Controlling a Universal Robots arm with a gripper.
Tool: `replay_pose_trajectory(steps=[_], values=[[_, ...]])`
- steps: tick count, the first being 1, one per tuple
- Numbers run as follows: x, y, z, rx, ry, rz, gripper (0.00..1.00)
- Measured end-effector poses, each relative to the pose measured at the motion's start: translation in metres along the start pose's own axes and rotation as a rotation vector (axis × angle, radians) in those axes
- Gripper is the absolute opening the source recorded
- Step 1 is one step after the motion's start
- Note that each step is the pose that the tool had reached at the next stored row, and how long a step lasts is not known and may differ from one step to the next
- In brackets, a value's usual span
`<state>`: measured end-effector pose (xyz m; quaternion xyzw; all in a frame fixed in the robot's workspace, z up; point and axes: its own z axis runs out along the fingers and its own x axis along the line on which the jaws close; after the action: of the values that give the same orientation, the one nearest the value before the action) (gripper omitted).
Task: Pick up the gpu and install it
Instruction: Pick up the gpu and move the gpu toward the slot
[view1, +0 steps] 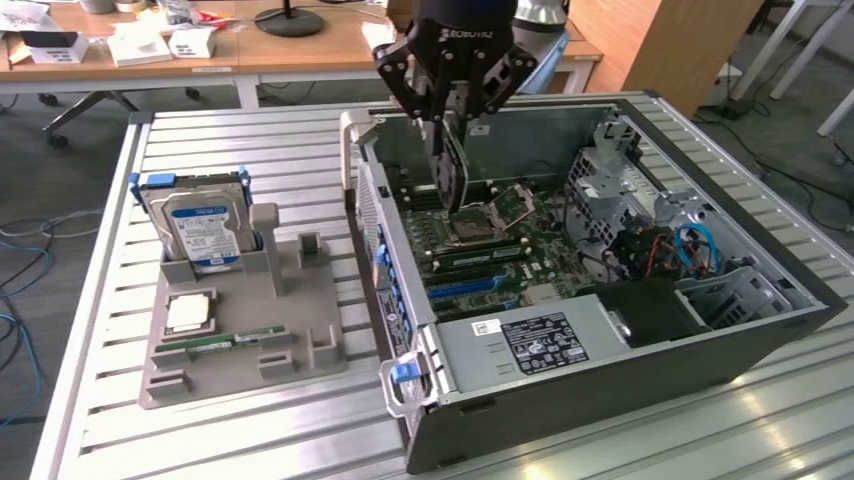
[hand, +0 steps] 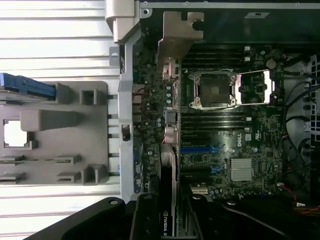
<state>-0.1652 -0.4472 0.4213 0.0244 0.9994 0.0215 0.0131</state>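
Above the motherboard (view1: 497, 248) in the open case (view1: 694, 365), the gripper (view1: 450, 115) clamps the gpu (view1: 451, 172), hanging upright (edge-on from the wrist); done well, I judge, its lower edge lines up with the motherboard's blue slots (hand: 200, 149); lowered slowly, without tilt.

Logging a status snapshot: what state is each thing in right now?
gripper, shut on the gpu
gpu, held upright over the motherboard
computer case, side open
CPU socket, open
hard drive, standing upright in the gray holder
memory stick, standing on its long edge in the holder
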Motion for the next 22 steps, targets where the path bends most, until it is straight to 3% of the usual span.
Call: replay_pose_trajectory(steps=[13, 22], values=[[-0.056, 0.0027, 0.0015, 0.0001, 0.0, 0.0, 0.26], [-0.087, 0.0042, 0.0023, 0.0, 0.0, 0.0, 0.26]])
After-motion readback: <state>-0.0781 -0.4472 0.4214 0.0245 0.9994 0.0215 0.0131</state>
